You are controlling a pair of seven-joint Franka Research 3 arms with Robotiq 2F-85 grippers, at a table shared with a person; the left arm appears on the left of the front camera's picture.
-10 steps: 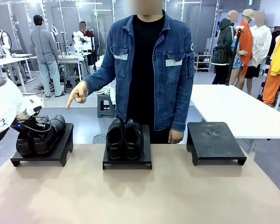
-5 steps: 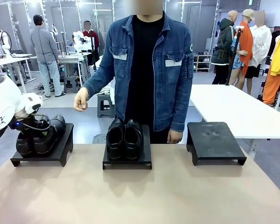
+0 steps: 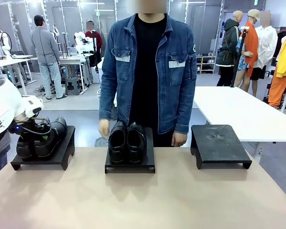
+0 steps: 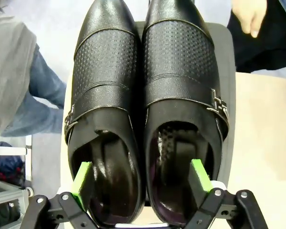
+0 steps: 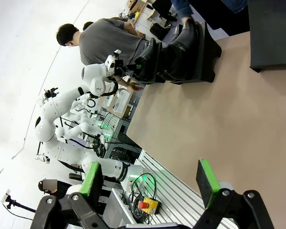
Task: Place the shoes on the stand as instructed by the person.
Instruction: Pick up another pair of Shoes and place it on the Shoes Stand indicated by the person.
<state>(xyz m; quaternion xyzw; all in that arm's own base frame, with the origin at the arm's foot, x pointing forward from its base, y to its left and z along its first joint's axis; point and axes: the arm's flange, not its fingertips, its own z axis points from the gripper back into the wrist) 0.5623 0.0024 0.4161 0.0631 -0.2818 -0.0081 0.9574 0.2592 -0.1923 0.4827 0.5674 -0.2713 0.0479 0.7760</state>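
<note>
Now parked on the left black stand [image 3: 62, 151]: strapped dress shoes [image 4: 148, 114], left gripper [image 4: 142, 177] spread wide, one green pad [image 4: 81, 179] inside each shoe opening. Centre stand [image 3: 129, 165]: plain pair [image 3: 127, 141], before the denim-jacketed person [image 3: 148, 67]. Right gripper [image 5: 150, 183] wide, holding nothing, above the tan table [image 5: 219, 124].

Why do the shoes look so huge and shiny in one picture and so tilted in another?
Left wrist view: the camera sits close above the strapped shoes, its wide lens swelling them, and soft glare lies on their glossy toes. Right wrist view: the wrist is rolled, so the table slants and people stand sideways. Front view: even light, soft shadows under the stands, and the person's lowered hand looks slightly blurred.
</note>
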